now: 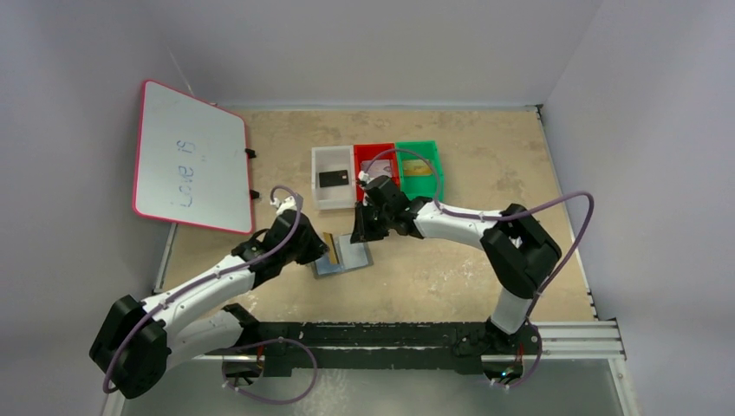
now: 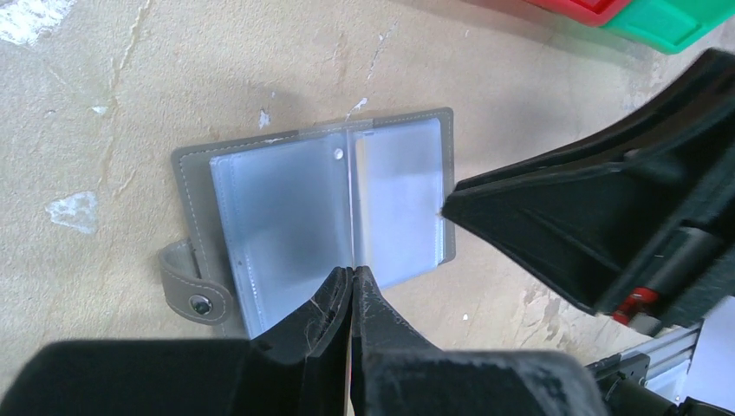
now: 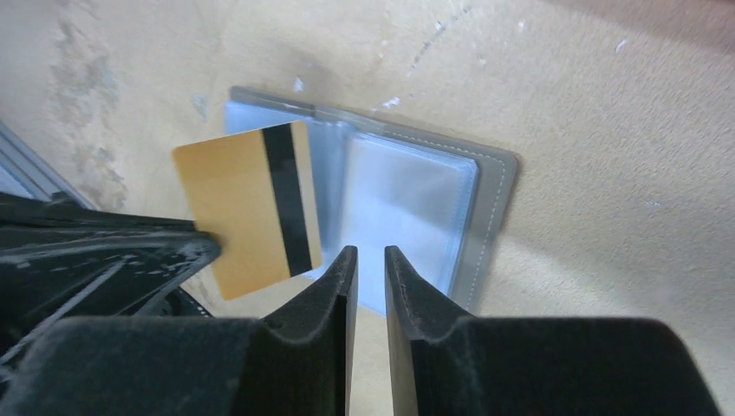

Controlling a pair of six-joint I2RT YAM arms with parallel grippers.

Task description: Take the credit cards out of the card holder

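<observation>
The grey card holder lies open on the table, its shiny bluish pockets facing up. My left gripper is shut on a gold credit card with a black stripe and holds it just above the holder's left half. In the left wrist view that card is edge-on between the jaws. My right gripper hovers over the holder's far edge, jaws slightly open with nothing between them. A black credit card lies in the white tray.
A red tray and a green tray stand behind the holder; something yellowish lies in the green one. A whiteboard leans at the back left. The right arm reaches across in front of the red tray.
</observation>
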